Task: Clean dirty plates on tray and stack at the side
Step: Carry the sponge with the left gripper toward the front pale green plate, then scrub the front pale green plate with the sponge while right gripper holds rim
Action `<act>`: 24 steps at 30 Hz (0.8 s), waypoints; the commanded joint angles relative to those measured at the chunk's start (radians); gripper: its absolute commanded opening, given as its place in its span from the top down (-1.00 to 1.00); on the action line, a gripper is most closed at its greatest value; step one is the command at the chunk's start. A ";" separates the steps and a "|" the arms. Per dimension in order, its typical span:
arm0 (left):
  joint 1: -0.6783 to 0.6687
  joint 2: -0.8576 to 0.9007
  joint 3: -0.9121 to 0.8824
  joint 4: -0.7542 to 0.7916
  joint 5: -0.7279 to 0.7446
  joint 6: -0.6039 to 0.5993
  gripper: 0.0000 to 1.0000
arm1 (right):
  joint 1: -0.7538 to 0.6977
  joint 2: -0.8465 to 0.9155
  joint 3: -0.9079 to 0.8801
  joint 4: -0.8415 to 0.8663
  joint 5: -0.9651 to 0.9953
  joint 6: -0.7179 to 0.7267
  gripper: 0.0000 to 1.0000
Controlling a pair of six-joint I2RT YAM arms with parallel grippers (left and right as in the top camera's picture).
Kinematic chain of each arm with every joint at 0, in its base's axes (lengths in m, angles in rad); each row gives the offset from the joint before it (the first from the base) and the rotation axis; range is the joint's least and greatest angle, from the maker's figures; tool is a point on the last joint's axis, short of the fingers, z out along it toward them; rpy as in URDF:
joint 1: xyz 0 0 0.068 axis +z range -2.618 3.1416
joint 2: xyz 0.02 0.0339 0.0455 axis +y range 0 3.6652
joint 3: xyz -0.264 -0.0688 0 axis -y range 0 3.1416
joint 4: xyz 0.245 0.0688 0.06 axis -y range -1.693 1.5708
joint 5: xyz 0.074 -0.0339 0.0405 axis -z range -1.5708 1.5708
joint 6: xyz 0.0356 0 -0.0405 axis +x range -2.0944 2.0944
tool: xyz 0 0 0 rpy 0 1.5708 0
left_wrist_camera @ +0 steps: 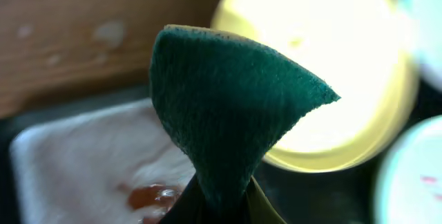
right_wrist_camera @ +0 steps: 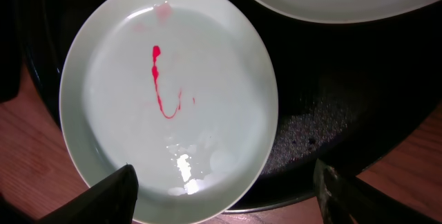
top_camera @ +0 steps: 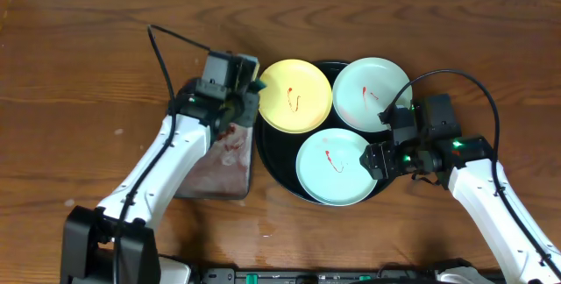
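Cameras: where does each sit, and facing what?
Overhead: above the table, straight down on the tray; both arms show.
Left wrist: on the left arm, past the sponge in its shut left hand toward the yellow plate.
Right wrist: on the right arm, down onto a mint plate; its open right hand shows.
Shared: overhead also shows both plates.

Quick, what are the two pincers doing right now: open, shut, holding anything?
Left pincer: shut on the green sponge.
Right pincer: open, holding nothing.
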 commanded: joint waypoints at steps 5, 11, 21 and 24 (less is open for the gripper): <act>-0.098 -0.010 0.023 -0.082 0.286 -0.198 0.85 | 0.018 0.001 0.018 -0.008 0.081 0.074 -0.47; -0.233 -0.006 0.019 -0.069 0.304 -0.345 0.86 | 0.018 0.044 0.015 -0.016 0.077 0.084 -0.45; -0.387 0.096 0.018 0.093 0.300 -0.724 0.85 | 0.018 0.175 0.015 0.006 0.041 0.151 -0.12; -0.424 0.139 0.018 0.116 0.269 -0.850 0.85 | 0.018 0.212 0.015 0.011 0.024 0.155 0.14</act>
